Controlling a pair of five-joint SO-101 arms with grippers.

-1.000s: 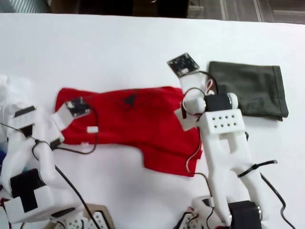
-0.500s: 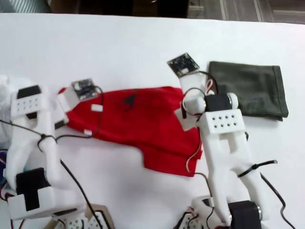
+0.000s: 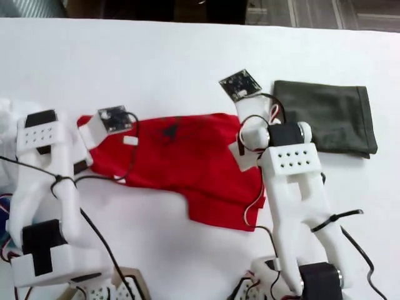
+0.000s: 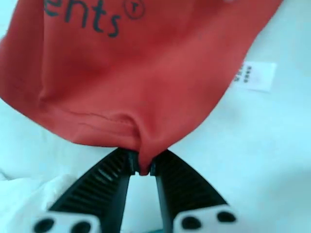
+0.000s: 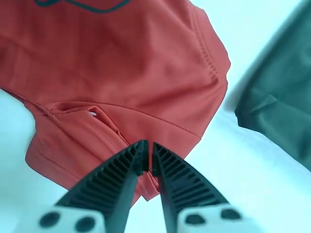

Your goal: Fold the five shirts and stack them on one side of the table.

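Left gripper (image 4: 141,167) pinches the edge of the red shirt (image 3: 181,162) at its end. Right gripper (image 5: 147,154) is closed on cloth at the opposite end. The shirt lies across the table (image 3: 156,56) with its long axis running between the 2 arms, so each arm holds the end nearer to it. The next fold probably brings these ends together. The green shirt (image 3: 328,119), already folded, lies just beyond the right gripper, close but not touching, and a wide swing could catch it.
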